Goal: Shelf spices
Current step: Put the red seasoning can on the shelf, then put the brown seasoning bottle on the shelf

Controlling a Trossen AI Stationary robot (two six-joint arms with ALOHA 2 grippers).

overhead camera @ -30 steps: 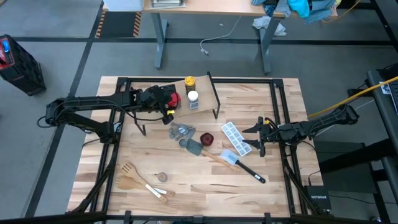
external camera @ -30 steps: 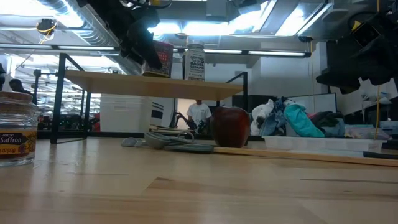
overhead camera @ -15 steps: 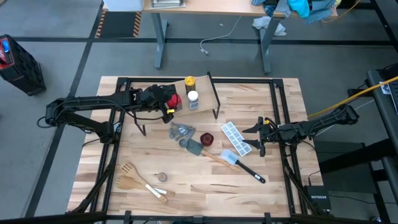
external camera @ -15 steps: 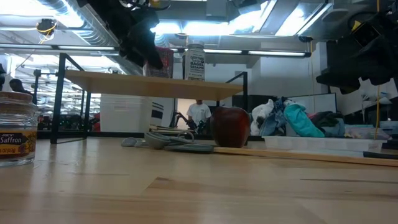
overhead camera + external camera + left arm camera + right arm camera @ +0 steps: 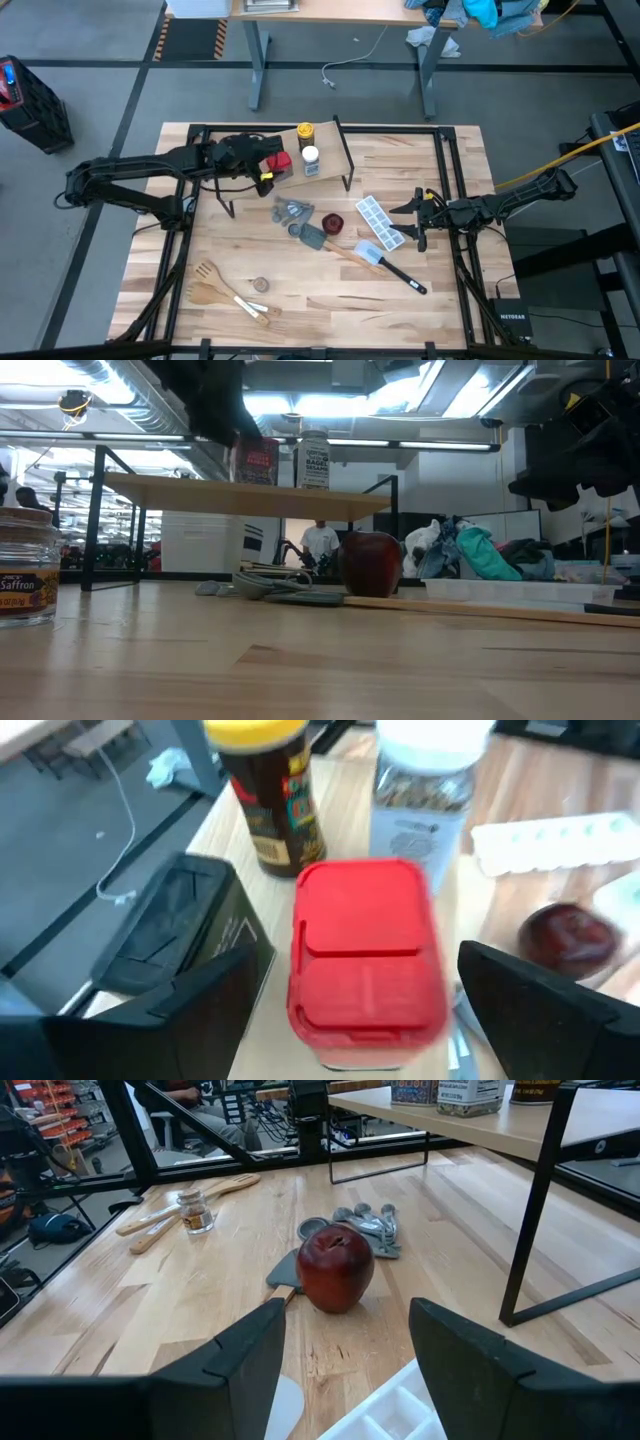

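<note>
The light-wood shelf [image 5: 330, 150] stands on black legs at the far middle of the table. On it are the yellow-capped jar [image 5: 305, 131], the white-capped jar [image 5: 310, 155] and the red square tin [image 5: 279, 162] [image 5: 365, 950] [image 5: 255, 460], all upright. A dark square thing [image 5: 175, 925], probably the dark grey tin, is on the red tin's far side. My left gripper [image 5: 263, 160] [image 5: 358, 970] is open, with a finger on either side of the red tin and a gap at each. The tiny jar [image 5: 260, 285] [image 5: 25, 565] stands on the tabletop near the front. My right gripper [image 5: 415, 218] [image 5: 345, 1380] waits open at the right.
Below the shelf lie grey measuring spoons [image 5: 292, 210], a dark-red round thing [image 5: 333, 222] [image 5: 335, 1268] and a grey spatula [image 5: 318, 238]. An ice tray [image 5: 378, 222] and a black-handled tool [image 5: 400, 270] lie by my right gripper. Wooden utensils [image 5: 225, 292] lie near left.
My left gripper was around the red tin and has opened wider and risen a little, still around it. The tin stays upright on the shelf where it was, and more of it shows now. The right arm has kept still.
</note>
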